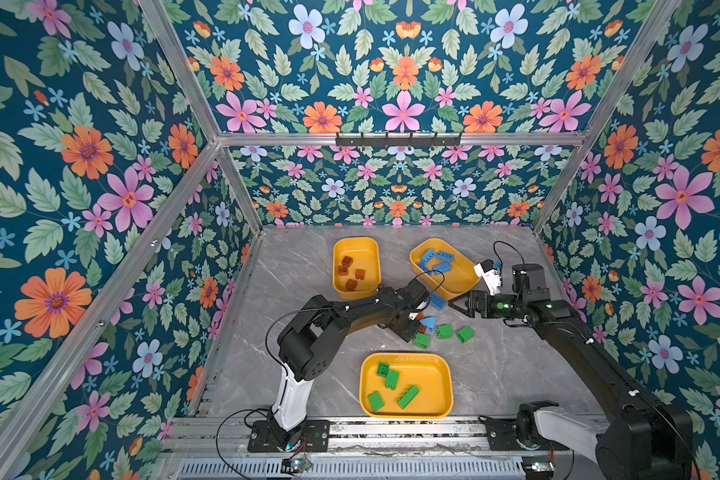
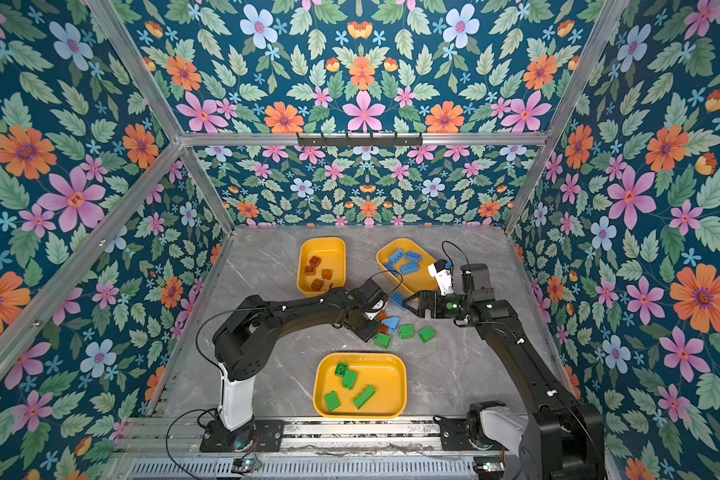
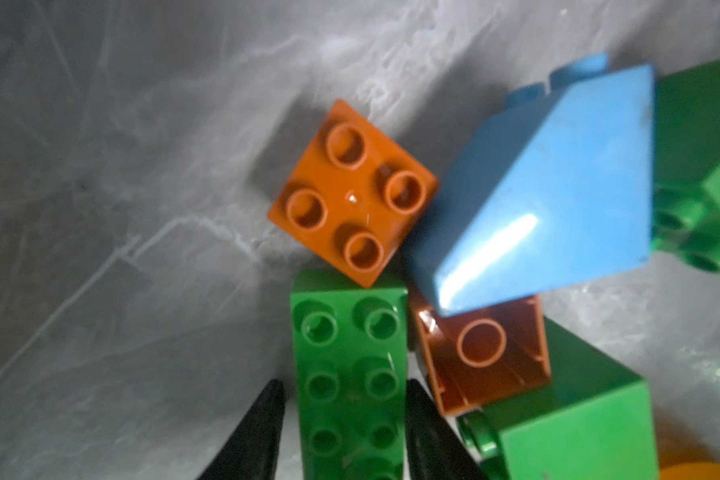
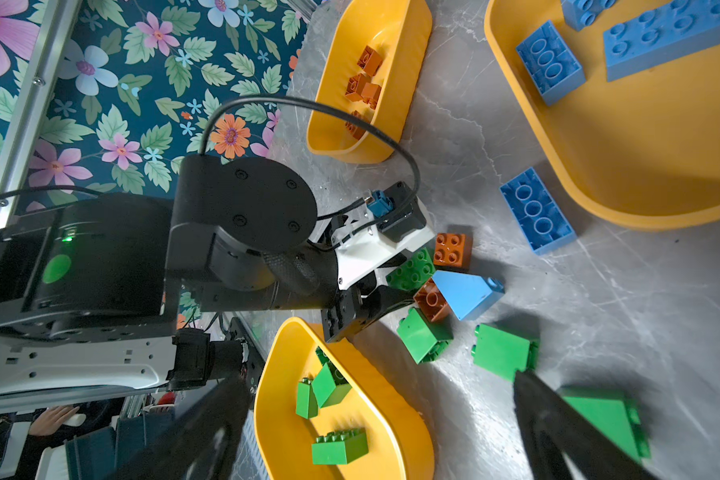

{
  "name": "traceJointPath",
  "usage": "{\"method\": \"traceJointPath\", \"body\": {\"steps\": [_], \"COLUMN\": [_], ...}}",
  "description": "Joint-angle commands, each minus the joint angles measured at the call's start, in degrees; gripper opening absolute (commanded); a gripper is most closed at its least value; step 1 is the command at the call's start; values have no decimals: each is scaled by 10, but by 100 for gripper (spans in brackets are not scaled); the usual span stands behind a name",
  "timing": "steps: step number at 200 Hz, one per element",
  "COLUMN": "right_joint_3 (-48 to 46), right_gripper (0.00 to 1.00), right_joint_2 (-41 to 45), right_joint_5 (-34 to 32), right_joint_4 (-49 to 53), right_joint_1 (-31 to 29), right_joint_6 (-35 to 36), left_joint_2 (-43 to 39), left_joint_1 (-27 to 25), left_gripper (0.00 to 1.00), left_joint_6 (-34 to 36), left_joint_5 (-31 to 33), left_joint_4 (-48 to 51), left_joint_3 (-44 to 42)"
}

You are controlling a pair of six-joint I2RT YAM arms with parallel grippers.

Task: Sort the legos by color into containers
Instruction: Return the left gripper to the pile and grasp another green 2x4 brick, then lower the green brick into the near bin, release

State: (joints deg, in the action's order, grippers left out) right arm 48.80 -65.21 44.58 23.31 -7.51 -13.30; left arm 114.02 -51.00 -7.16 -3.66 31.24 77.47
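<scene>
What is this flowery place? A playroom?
Probably a robot test booth: flowered walls on a metal frame box in a grey table, and a left arm and a right arm are bolted at its front.

Arms (image 1: 350,313) blk w/ white base links (image 1: 292,395), green LEDs (image 1: 503,306), blk cables (image 1: 229,432).

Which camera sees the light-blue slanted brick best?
The left wrist view: the light-blue slanted brick looks big and close there. The right wrist view shows it whole but smaller; in both top views it's tiny.
</scene>
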Motion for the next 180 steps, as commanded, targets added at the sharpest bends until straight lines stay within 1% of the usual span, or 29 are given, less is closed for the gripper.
{"method": "traceJointPath", "body": {"steps": [1,11,31,61,78,99,117,146,180], "right_joint_3": [3,4,7,7,7,7,5,4,4], "right_gripper": [99,99,99,99,99,99,99,99,99], "right_joint_2": [2,2,1,-1,-2,-5,-8,-13,-18], "right_joint_5": [-5,-5,-6,-5,-3,-2,0,4,7], "right_joint_4": [4,6,8,4,1,-2,-6,-13,-16], "right_joint_1": [0,0,0,0,0,0,1,0,0], "right_joint_6": [8,10,12,11,10,10,9,6,6], "left_joint_2": [0,-2,-10,-39,-66,-108,-143,-197,-242], "left_joint_1": [4,5,9,10,8,0,-13,-47,-87], "left_gripper": [38,34,29,29,28,29,28,29,29], "left_joint_6": [1,0,-1,3,7,11,8,-11,-47], "left_joint_5": [11,10,7,-6,-38,-64,-85,-114,-126], "left_joint_4": [-6,-6,5,40,55,75,94,108,109], "left_joint_3": [3,4,13,30,28,11,-1,-35,-85]}}
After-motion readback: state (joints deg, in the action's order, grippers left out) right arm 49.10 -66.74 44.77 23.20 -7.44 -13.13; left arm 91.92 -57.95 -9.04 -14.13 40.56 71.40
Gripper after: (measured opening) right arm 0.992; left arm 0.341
